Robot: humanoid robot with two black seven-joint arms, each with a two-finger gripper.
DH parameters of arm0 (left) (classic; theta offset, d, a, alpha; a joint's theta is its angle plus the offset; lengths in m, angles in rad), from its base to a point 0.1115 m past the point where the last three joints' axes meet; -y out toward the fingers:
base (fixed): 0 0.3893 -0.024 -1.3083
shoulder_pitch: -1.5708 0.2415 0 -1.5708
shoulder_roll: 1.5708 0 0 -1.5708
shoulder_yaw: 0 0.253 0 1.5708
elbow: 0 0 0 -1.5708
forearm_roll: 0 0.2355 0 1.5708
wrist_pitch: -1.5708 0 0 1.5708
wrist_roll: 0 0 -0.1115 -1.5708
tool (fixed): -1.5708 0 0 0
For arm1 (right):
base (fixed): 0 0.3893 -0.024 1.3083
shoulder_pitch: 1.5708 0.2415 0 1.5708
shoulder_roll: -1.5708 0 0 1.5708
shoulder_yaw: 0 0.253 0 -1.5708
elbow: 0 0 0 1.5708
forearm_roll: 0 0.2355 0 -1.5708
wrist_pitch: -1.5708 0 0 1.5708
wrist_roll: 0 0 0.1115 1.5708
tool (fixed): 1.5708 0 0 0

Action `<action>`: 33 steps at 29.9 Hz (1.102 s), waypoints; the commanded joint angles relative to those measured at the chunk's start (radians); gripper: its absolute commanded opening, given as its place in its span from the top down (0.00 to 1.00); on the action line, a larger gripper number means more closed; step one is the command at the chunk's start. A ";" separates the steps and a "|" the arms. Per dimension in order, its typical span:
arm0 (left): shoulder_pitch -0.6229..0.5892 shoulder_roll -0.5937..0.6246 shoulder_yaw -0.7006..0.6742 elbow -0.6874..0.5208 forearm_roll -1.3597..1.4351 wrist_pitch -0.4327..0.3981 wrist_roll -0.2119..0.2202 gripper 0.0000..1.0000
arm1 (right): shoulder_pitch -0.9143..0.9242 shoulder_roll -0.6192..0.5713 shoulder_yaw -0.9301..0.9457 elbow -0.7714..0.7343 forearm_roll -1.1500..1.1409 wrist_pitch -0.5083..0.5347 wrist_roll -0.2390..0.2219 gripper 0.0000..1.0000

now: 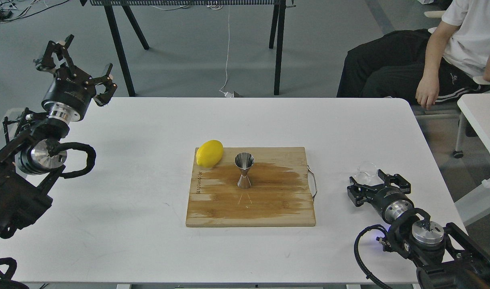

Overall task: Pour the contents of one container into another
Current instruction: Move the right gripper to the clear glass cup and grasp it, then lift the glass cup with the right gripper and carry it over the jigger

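Head view: my right gripper [367,178] sits at the small clear round glass cup [365,169] on the white table [128,192], jaws spread around it, contact unclear, so I judge this the grasp step. Shiny steel hourglass jigger [243,170] stands upright on the wet wooden cutting board [251,208] beside a yellow lemon [209,153]. Left gripper [78,64] is raised, jaws spread, empty; next needs closing, lifting, carrying over the jigger.
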 commanded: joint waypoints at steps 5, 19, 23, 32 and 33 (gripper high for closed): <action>-0.001 0.000 0.000 -0.001 0.000 0.000 0.000 0.00 | -0.007 -0.002 0.005 -0.002 0.002 0.034 -0.006 0.48; -0.005 0.003 0.000 -0.015 0.000 0.018 0.001 0.00 | -0.010 -0.002 -0.004 -0.010 0.006 0.041 -0.011 0.68; -0.005 0.006 0.000 -0.015 0.000 0.018 0.001 0.00 | -0.014 -0.011 -0.007 0.045 0.005 0.041 -0.013 0.68; -0.005 0.008 0.000 -0.015 0.000 0.020 0.003 0.00 | -0.071 -0.074 -0.010 0.325 -0.001 -0.035 -0.010 0.68; -0.005 0.008 0.000 -0.015 0.000 0.023 0.003 0.00 | -0.072 -0.075 -0.010 0.361 -0.003 -0.061 -0.008 0.68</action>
